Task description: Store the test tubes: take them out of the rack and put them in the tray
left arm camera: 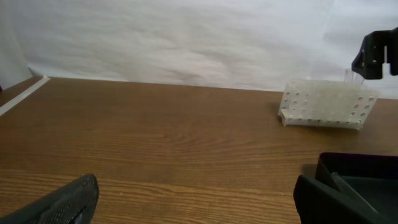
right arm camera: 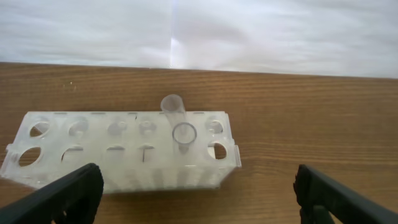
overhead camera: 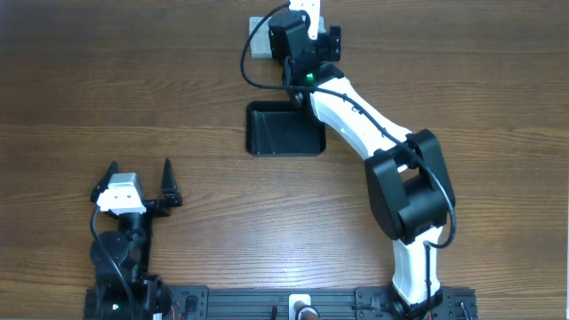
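- Clear rack (right arm camera: 124, 149) holds two test tubes (right arm camera: 184, 134), at 12 o'clock from black tray (overhead camera: 252, 133).
- Right gripper (right arm camera: 199, 193) hovers above rack, fingers spread.
- Left gripper (overhead camera: 140, 169), 8 o'clock of tray, spread.

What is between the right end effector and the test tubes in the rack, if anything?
Nothing visible. The open right end effector hangs above the rack, with only air between it and the two test tubes sticking up. Nothing shows between rack and black tray either.

The right gripper (overhead camera: 308, 22) hangs over the clear test tube rack (overhead camera: 258, 40). The black tray (overhead camera: 271, 133) lies just base-ward of it, and the spread-fingered left gripper (overhead camera: 140, 175) is well apart.
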Tool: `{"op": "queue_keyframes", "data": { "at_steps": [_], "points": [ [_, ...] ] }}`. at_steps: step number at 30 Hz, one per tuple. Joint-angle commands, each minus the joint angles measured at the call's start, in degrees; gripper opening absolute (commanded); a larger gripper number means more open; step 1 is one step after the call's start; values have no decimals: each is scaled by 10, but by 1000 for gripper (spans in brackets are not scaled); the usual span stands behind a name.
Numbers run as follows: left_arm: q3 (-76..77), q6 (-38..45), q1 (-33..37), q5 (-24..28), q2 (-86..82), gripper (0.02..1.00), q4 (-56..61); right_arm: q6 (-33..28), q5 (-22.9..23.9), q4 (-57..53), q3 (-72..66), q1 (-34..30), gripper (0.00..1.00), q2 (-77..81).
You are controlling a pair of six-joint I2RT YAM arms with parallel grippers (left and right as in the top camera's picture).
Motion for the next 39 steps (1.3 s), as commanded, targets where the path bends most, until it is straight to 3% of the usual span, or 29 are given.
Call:
{"op": "queue_keyframes", "data": {
  "at_steps": [1,17,30,39],
  "points": [
    [-2,6,1,8,-3,996,-2,-11,12,35,14,-16,925,17],
    [-2,6,2,8,-3,998,-2,-27,8,30,119,-44,917,103],
    [-2,6,2,8,-3,998,-2,-27,-57,27,131,-29,921,129],
    [-2,6,2,8,-3,996,-2,-36,-59,22,131,-25,910,129]
  ]
}}
